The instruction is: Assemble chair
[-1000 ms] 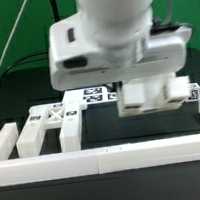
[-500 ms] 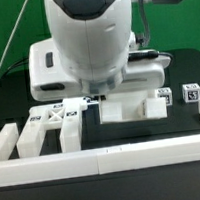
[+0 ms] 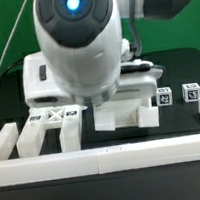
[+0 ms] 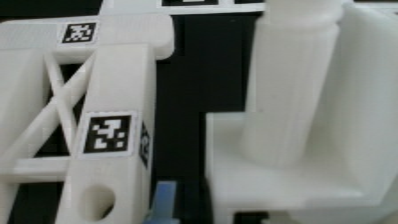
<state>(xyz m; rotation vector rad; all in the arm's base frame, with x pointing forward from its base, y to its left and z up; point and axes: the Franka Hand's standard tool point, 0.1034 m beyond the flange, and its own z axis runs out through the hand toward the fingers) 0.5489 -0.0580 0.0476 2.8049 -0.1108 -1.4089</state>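
A white blocky chair part [image 3: 128,113] is held above the black table [image 3: 186,118], directly under the arm [image 3: 81,40], mid-scene. It is stepped: a thick post rises from a lower, wider base, which runs left to right in the exterior view. Just beside it, to the exterior view's left, lies a barred frame [image 3: 46,129] with its bars running near to far. A narrow dark gap keeps the two apart. Two small blocks [image 3: 163,98] sit to the exterior view's right, slightly farther back. A long border rail [image 3: 105,160] crosses the near edge.

The claw [image 4: 164,203] is pressed together, with the blocky part pinched. Only a bluish sliver of it shows in the wrist view, at the gap between frame and blocky part. The part is already grasped between the closed tips and is being carried.
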